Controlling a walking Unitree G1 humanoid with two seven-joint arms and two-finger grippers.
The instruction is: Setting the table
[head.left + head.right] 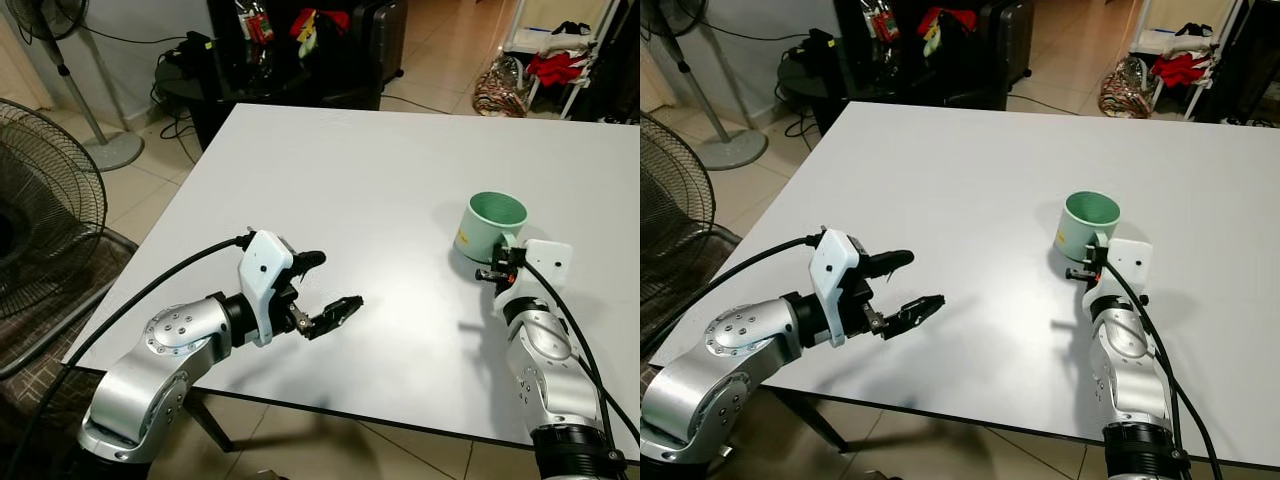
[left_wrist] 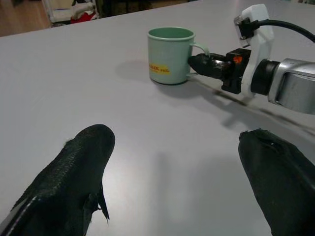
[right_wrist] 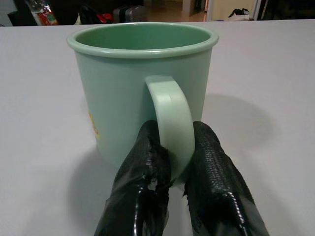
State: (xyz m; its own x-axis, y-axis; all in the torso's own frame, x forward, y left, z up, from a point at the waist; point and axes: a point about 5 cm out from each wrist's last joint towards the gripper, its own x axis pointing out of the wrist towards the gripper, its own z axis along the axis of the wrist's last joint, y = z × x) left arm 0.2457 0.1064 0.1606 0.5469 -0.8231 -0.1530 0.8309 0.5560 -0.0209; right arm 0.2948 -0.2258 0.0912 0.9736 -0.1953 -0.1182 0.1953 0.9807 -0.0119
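The green mug (image 3: 142, 83) is standing upright on the white surface (image 1: 350, 170), and my right tool (image 3: 173, 147) is pinching its handle (image 3: 170, 123) from both sides, clenched on it. I am judging this as the placing step: the mug looks set down, so next I would be loosening that grip and backing straight away without tipping it. Well apart from the mug, my left tool (image 1: 325, 290) is hovering released, holding nothing. My left wrist view is giving me the mug's yellow label (image 2: 160, 69); the right wrist view is showing the pinch itself up close.
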